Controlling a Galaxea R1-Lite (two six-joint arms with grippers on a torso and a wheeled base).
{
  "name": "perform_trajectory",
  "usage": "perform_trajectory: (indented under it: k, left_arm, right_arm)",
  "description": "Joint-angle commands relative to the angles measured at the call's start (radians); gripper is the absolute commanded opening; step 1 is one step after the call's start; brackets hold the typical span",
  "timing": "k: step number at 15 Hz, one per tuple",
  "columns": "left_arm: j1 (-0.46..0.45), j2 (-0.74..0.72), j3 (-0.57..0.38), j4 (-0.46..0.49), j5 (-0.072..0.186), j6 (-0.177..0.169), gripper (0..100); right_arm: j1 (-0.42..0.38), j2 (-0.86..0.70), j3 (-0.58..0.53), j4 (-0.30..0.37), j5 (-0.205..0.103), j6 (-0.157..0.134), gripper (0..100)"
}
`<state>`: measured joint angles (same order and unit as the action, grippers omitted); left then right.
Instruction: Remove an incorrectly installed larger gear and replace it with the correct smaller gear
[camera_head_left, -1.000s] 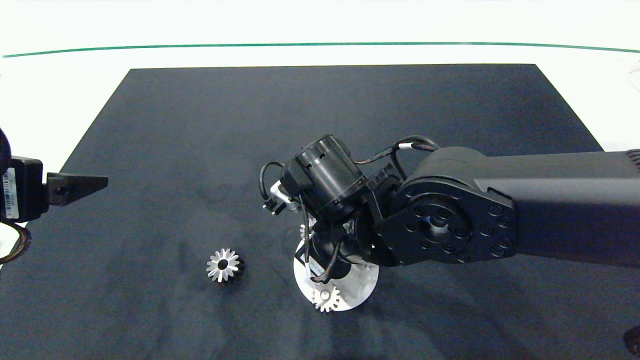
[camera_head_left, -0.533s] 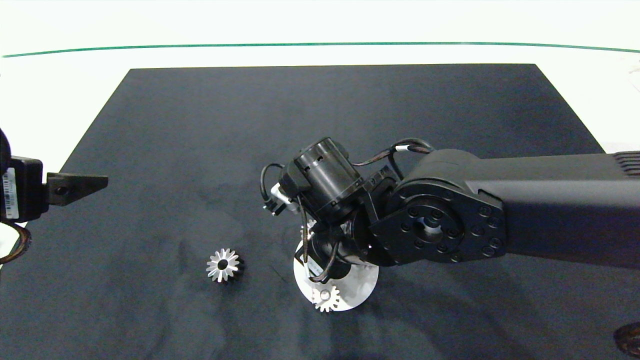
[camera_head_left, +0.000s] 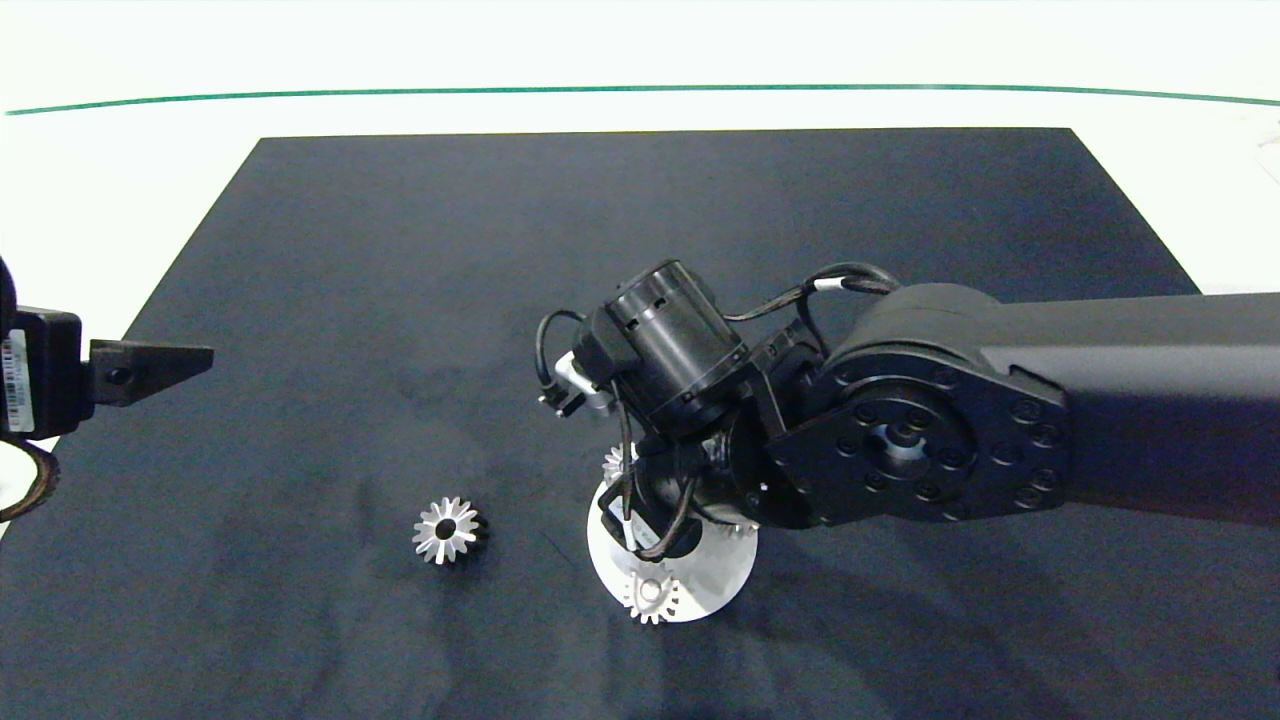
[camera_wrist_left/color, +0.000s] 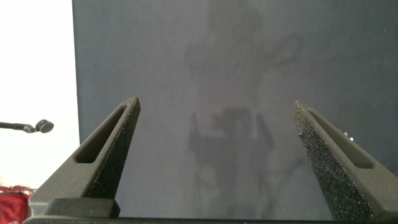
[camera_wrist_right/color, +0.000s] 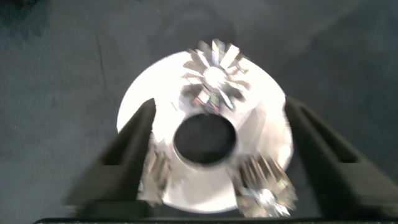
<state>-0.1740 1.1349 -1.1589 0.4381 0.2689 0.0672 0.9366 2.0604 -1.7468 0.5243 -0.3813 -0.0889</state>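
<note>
1. Now the right gripper (camera_wrist_right/color: 214, 146) hangs with fingers spread wide and empty over the white disc (camera_wrist_right/color: 146, 99).
2. Three small gears ring the disc's dark centre hole; the smaller gear (camera_wrist_right/color: 214, 78) sits seated.
3. Its wrist has only shifted slightly: placement looks finished.
4. The larger gear (camera_head_left: 447, 531) lies left on the mat (camera_head_left: 640, 230).
5. Far left, the left gripper (camera_wrist_left/color: 217, 155) waits, fingers apart.
</note>
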Motion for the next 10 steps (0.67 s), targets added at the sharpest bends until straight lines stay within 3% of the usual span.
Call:
perform_trajectory:
  k: [1, 4, 5, 6, 8, 10]
  left_arm:
    - [-0.002, 0.005, 0.001, -0.030, 0.001, 0.000, 100]
    - [0.001, -0.046, 0.036, -0.065, 0.004, 0.009, 100]
    - [0.002, -0.089, 0.050, -0.064, 0.006, 0.013, 100]
    - [0.004, -0.133, 0.054, -0.061, 0.006, 0.011, 100]
    - [0.001, -0.247, 0.100, -0.032, 0.007, 0.017, 100]
    - [0.007, -0.348, 0.130, 0.011, 0.007, 0.028, 100]
  right_arm:
    - [-0.035, -0.295, 0.233, 0.005, -0.056, 0.061, 100]
    - [-0.104, -0.663, 0.483, -0.006, -0.225, 0.087, 100]
    - [-0.133, -0.801, 0.543, -0.004, -0.243, 0.112, 100]
    - [-0.190, -0.915, 0.564, 0.002, -0.243, 0.117, 100]
    - [-0.332, -1.094, 0.596, 0.008, -0.243, 0.101, 100]
    - [-0.426, -1.227, 0.673, 0.007, -0.245, 0.064, 100]
